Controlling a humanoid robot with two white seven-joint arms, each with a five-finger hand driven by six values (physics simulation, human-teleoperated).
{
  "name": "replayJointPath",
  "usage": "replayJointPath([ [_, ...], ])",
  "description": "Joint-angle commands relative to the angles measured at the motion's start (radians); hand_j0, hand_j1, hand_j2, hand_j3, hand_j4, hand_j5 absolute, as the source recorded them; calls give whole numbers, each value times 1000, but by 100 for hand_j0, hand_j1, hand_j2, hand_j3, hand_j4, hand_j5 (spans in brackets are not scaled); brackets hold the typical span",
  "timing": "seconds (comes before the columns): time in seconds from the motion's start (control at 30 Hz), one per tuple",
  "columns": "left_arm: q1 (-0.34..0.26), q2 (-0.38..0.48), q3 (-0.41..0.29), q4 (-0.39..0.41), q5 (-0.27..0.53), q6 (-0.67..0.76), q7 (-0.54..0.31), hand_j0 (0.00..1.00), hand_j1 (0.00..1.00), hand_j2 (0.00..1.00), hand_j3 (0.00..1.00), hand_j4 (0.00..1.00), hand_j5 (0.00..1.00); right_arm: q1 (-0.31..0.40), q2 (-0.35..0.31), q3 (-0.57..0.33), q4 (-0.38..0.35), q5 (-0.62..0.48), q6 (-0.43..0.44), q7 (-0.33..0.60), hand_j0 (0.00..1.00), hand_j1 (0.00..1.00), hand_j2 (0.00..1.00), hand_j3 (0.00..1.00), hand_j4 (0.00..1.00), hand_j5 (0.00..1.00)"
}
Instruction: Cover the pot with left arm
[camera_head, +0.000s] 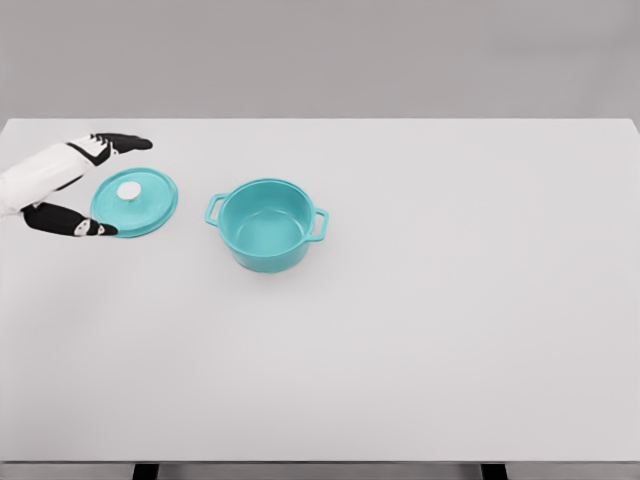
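A: Left hand (75, 185), upper left of frame: fingers spread wide around the lid (134, 202), gripping nothing yet. Probably straddling it for a rim grasp.

B: Lid's attitude?

A: Flat on the table (420, 330), knob up; round, no long axis. Pot (266, 225) sits right of it, mouth up, handles running left-right.

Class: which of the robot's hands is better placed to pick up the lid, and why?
Left. The left hand already flanks the lid, fingers open on either side of it, beside the pot. No right arm shows.
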Motion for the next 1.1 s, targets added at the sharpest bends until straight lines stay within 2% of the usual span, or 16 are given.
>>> replayJointPath([
  [0.0,0,0,-10,0,11,1,0,100,100,100,100,100,100,0,0,1,1,1,0,1,100,100,100,100,100,100],
  [0.13,-12,-9,-27,75,139,1,0,100,100,100,100,100,100,3,0,-2,1,1,0,1,100,100,100,100,100,100],
  [0.2,-40,-15,-102,121,165,1,0,100,100,100,100,100,100,3,0,-2,1,1,0,1,100,100,100,100,100,100],
  [0.23,-54,-17,-114,159,189,1,0,100,100,100,100,100,100,3,0,-2,1,1,0,1,100,100,100,100,100,100],
  [0.33,-118,-87,-179,268,185,1,14,100,100,100,100,100,100,3,0,-2,3,-1,0,1,100,100,100,100,100,100],
  [0.37,-130,-118,-179,314,182,1,11,100,100,100,100,100,100,3,0,-2,3,1,0,1,100,100,100,100,100,100],
  [0.4,-137,-158,-177,339,180,1,-1,100,100,100,100,100,100,3,0,-2,3,-1,0,1,100,100,100,100,100,100],
  [0.47,-161,-166,-179,379,185,1,-70,100,100,100,100,100,100,3,0,-2,3,1,0,1,100,100,100,100,100,100],
  [0.53,-202,-218,-177,512,192,1,-110,100,100,100,100,100,100,3,0,-2,1,1,0,1,100,100,100,100,100,100],
  [0.6,-241,-271,-194,586,195,1,-113,100,100,100,100,100,100,3,0,-2,3,1,0,1,100,100,100,100,100,100],
  [0.7,-252,-285,-202,618,197,1,-116,100,100,100,100,100,100,3,0,-2,1,1,0,1,100,100,100,100,100,100],
  [0.73,-267,-311,-214,675,191,1,-118,100,100,100,100,100,100,3,0,-2,1,1,0,1,100,100,100,100,100,100],
  [0.77,-287,-311,-238,690,191,1,-122,100,100,100,100,100,100,3,0,-2,1,1,0,1,100,100,100,100,100,100],
  [0.87,-288,-307,-243,690,188,34,-179,100,100,100,100,100,100,3,0,-2,1,1,0,1,100,100,100,100,100,100],
  [0.93,-310,-307,-240,693,189,35,-181,83,83,83,83,83,83,3,0,-2,1,1,0,1,100,100,100,100,100,100],
  [1.07,-347,-316,-241,816,188,44,-179,82,82,82,82,82,82,3,0,-2,3,-1,0,1,100,100,100,100,100,100],
])
